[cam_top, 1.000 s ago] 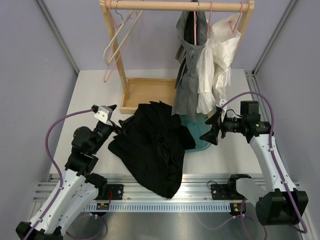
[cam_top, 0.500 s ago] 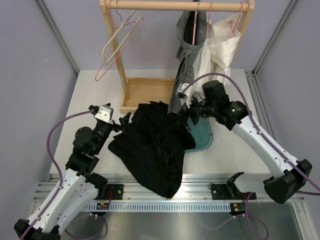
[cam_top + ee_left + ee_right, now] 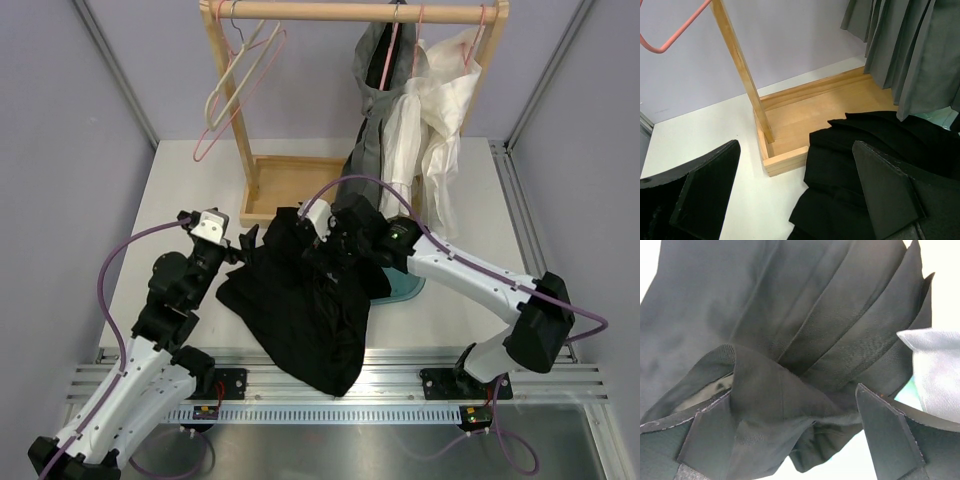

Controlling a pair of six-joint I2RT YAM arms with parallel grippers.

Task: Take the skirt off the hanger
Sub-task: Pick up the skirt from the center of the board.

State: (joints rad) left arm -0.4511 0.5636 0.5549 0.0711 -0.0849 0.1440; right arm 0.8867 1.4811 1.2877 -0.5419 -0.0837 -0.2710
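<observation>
1. The left gripper has hardly stirred in the last second. It sits at the left edge of the black garment lying on the surface. Its wrist view shows the fingers spread wide with nothing between them.
2. The right arm has made the big move. A second ago it was out to the right by the teal tub. It has since swung across, so the right gripper now hangs over the middle of the black garment. It is wide open, straddling a raised fold of black pleats without pinching it.
3. The skirt still hangs from the pink hanger on the rail. Its lower part looks narrower than before and slants down towards the right arm. Whether the arm touches it I cannot tell.
4. Judged from this, the removal has not begun. The sweep carried the right gripper onto the black cloth rather than to the skirt's waist edge at the hanger.
</observation>
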